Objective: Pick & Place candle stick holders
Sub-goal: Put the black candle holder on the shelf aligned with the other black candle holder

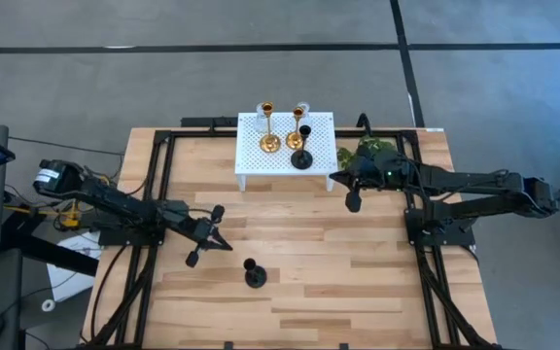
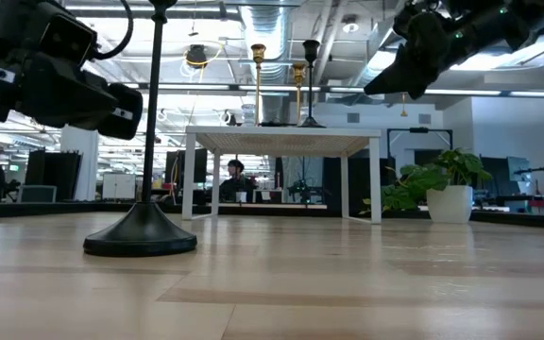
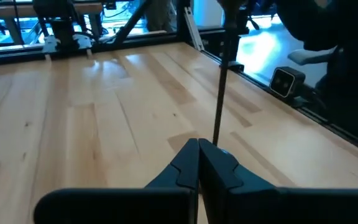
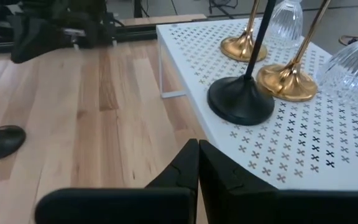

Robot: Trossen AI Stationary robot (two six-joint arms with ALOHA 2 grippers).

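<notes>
Two gold candle stick holders (image 1: 267, 128) (image 1: 297, 119), one black holder (image 1: 302, 154) and clear glass ones (image 4: 288, 18) stand on their bases on the white perforated rack (image 1: 261, 160) at the table's far middle. A second black holder (image 1: 254, 274) stands upright on the table, nearer the front. My left gripper (image 1: 225, 245) is shut, just left of that holder and apart from it; in the left wrist view its stem (image 3: 224, 87) rises behind the fingertips. My right gripper (image 1: 332, 178) is shut, in the air by the rack's right end.
A green leafy plant (image 1: 367, 154) stands right of the rack, under my right arm. Black frame rails (image 1: 154, 185) run along the table's left and right sides. Bare wood (image 1: 338, 272) lies across the near half of the table.
</notes>
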